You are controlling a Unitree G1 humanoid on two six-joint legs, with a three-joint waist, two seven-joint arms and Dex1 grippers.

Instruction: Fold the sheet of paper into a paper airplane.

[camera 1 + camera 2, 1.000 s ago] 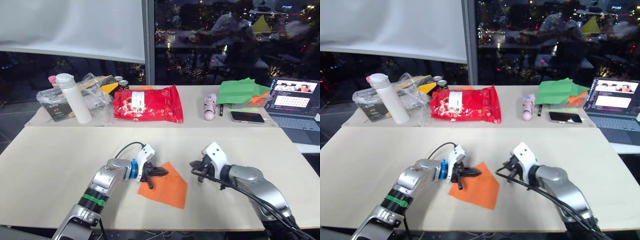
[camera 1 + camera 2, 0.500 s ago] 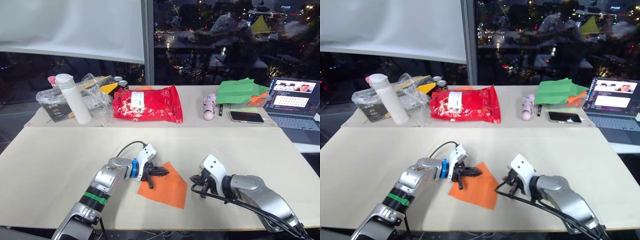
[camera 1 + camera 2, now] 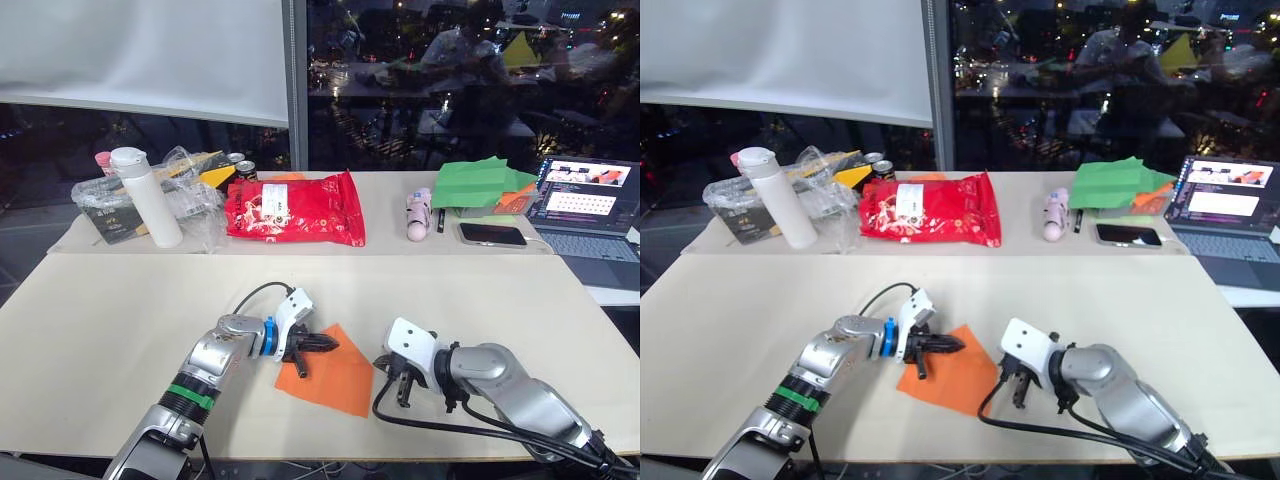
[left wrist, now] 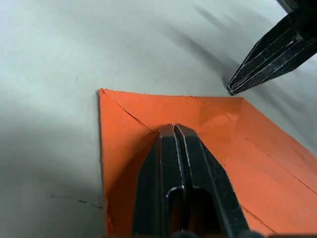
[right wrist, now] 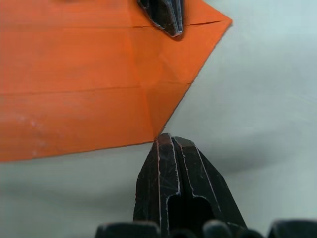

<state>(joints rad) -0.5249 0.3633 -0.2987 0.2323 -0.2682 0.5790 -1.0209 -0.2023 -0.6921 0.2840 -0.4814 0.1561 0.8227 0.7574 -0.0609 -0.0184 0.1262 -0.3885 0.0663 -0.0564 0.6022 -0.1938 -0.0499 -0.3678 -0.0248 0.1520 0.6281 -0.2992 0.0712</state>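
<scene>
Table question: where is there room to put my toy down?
The front table is bare left of the left gripper and beyond the orange paper, up to the back table's edge. The back table is crowded: white bottle, red bag, green paper, phone.

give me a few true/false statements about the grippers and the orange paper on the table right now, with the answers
1. The left gripper has its fingers shut and pressed down on the orange paper. True.
2. The right gripper is clamped on the orange paper. False: its fingers are shut, with their tips on the table at the paper's edge, gripping nothing.
3. The orange paper lies on the near table, between the two grippers. True.
4. The orange paper is a flat, uncreased sheet. False: fold lines and a folded corner show on it.
5. The red bag is touching the orange paper. False: the bag lies apart on the far table, beside the white bottle.
</scene>
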